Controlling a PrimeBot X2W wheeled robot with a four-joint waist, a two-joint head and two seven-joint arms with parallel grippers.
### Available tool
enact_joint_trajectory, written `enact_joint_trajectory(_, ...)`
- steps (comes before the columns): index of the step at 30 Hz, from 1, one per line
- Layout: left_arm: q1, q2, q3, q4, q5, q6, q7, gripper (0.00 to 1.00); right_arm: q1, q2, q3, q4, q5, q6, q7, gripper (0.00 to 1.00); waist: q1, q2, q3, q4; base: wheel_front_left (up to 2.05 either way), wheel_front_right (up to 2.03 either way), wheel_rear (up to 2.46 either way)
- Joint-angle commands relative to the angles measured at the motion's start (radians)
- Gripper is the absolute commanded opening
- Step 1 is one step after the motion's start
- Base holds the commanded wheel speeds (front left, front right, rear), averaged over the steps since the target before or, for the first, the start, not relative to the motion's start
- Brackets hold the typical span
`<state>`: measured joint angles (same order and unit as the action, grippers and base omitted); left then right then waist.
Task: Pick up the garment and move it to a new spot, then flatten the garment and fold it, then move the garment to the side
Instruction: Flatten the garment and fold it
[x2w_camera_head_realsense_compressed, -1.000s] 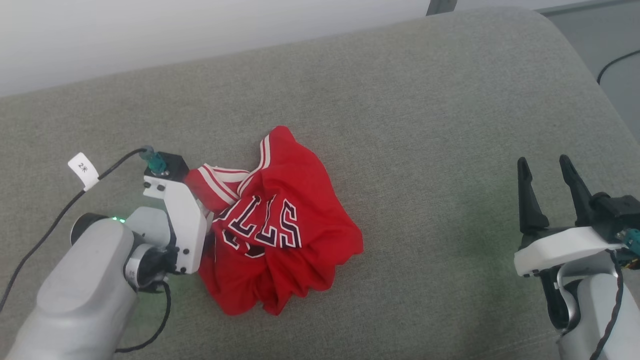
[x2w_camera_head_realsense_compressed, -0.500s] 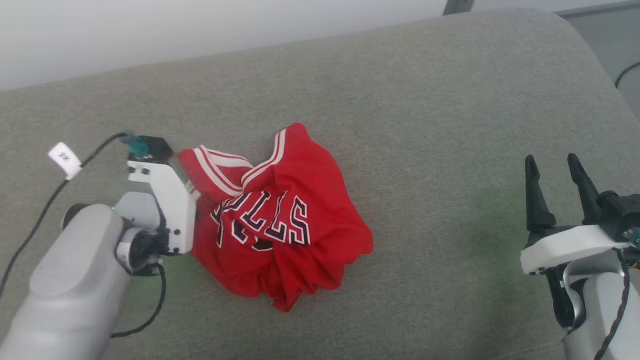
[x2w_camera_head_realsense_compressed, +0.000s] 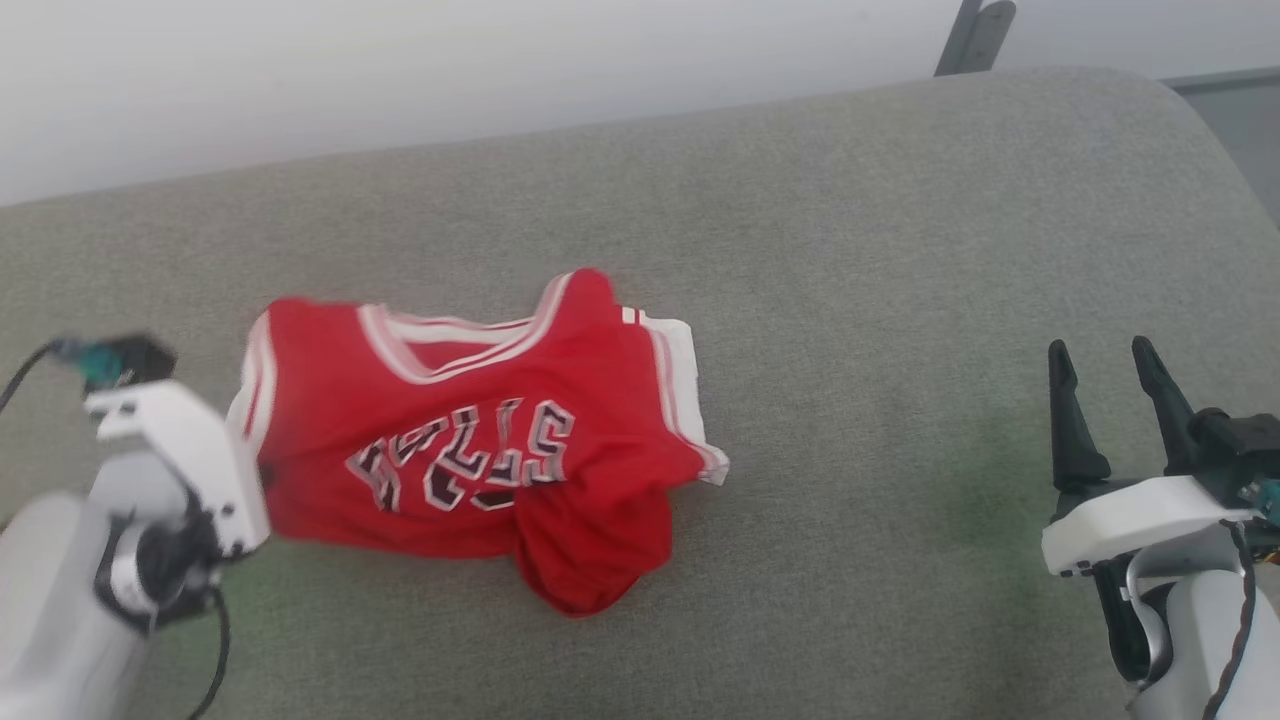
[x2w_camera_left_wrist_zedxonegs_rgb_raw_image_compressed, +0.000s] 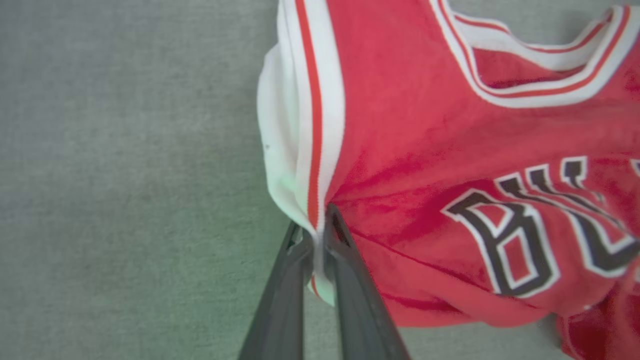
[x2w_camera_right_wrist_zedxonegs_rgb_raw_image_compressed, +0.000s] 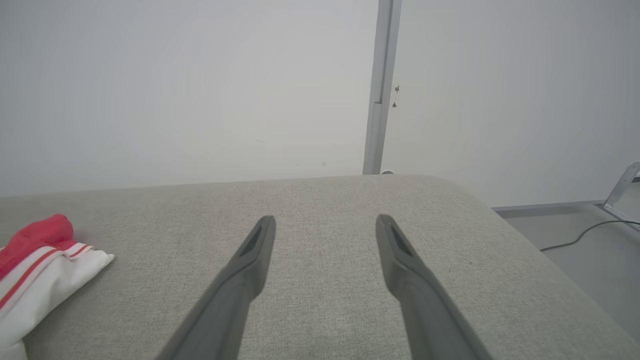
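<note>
**Jersey pinched at the armhole, spreading under way**

The garment (x2w_camera_head_realsense_compressed: 470, 440) lies left of centre on the grey cushion (x2w_camera_head_realsense_compressed: 850, 250). Its chest is half spread with the lettering (x2w_camera_head_realsense_compressed: 465, 462) facing up, and its lower right part is bunched in a red fold. The left gripper (x2w_camera_left_wrist_zedxonegs_rgb_raw_image_compressed: 316, 227) is clamped on the striped armhole trim (x2w_camera_left_wrist_zedxonegs_rgb_raw_image_compressed: 312, 125) at the garment's left edge, with a strip of white sleeve (x2w_camera_left_wrist_zedxonegs_rgb_raw_image_compressed: 275, 150) caught beside it. The right gripper (x2w_camera_head_realsense_compressed: 1097, 350) stands well apart on the right, with its fingers spread and nothing between them.

By my reading this is the flattening step: the grip is made and the garment's left edge is being pulled out to the left to spread it. The next move calls for a steady pull or lift that the thin pinch can bear (one edge carries the whole cloth, so a slip is likely). After the release, the free gripper would need to take the opposite shoulder to flatten it.

The left wrist view gives the pinch itself, both fingers tight on the trim. In the head view the blurred white housing covers that contact. The head view gives the garment's whole outline and the gap to the right gripper. The right wrist view adds the far sleeve end (x2w_camera_right_wrist_zedxonegs_rgb_raw_image_compressed: 50, 280) low at its left edge, plus the wall (x2w_camera_right_wrist_zedxonegs_rgb_raw_image_compressed: 200, 75) and a cable (x2w_camera_right_wrist_zedxonegs_rgb_raw_image_compressed: 575, 240) on the floor.
</note>
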<state>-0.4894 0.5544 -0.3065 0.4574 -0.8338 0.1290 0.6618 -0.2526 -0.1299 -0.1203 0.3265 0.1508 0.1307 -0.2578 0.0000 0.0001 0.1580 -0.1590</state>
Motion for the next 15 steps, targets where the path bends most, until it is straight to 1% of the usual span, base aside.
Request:
enact_joint_trajectory(1, 0.029, 0.005, 0.011, -0.007, -0.014, 0.011, -0.008, 0.00, 0.006, -0.004, 0.002, -0.001, 0.003, 0.000, -0.003, 1.00, 0.0000, -0.0001, -0.003, 0.004, 0.00, 0.00, 0.00)
enact_joint_trajectory(3, 0.075, 0.013, 0.020, -0.015, -0.023, 0.024, -0.009, 0.00, 0.011, -0.005, 0.003, -0.004, 0.003, 0.000, 0.000, 1.00, 0.0000, -0.0001, -0.005, 0.008, 0.00, 0.00, 0.00)
enact_joint_trajectory(7, 0.129, 0.012, 0.026, -0.014, -0.034, 0.032, -0.022, 0.00, 0.015, -0.007, 0.007, -0.009, 0.003, 0.000, 0.009, 1.00, 0.0000, -0.0001, -0.007, 0.016, 0.00, 0.00, 0.00)
enact_joint_trajectory(8, 0.137, 0.009, 0.026, -0.011, -0.037, 0.033, -0.023, 0.06, 0.015, -0.007, 0.009, -0.011, 0.001, 0.000, 0.010, 1.00, 0.0000, -0.0001, -0.008, 0.019, 0.00, 0.00, 0.00)
enact_joint_trajectory(9, 0.144, 0.006, 0.026, -0.009, -0.038, 0.033, -0.026, 0.29, 0.016, -0.007, 0.012, -0.013, 0.001, 0.000, 0.013, 1.00, 0.0000, -0.0001, -0.010, 0.021, 0.00, 0.00, 0.00)
enact_joint_trajectory(10, 0.148, 0.004, 0.025, -0.007, -0.038, 0.031, -0.029, 0.47, 0.016, -0.008, 0.014, -0.014, 0.002, 0.000, 0.016, 1.00, 0.0000, -0.0001, -0.012, 0.025, 0.00, 0.00, 0.00)
enact_joint_trajectory(12, 0.148, 0.002, 0.023, -0.010, -0.036, 0.022, -0.041, 1.00, 0.019, -0.011, 0.021, -0.017, 0.001, 0.000, 0.019, 1.00, 0.0000, -0.0001, -0.016, 0.033, 0.00, 0.00, 0.00)
enact_joint_trajectory(15, 0.151, 0.008, 0.029, -0.021, -0.030, 0.015, -0.067, 1.00, 0.021, -0.014, 0.031, -0.020, 0.004, 0.000, 0.029, 1.00, 0.0000, -0.0001, -0.025, 0.048, 0.00, 0.00, 0.00)
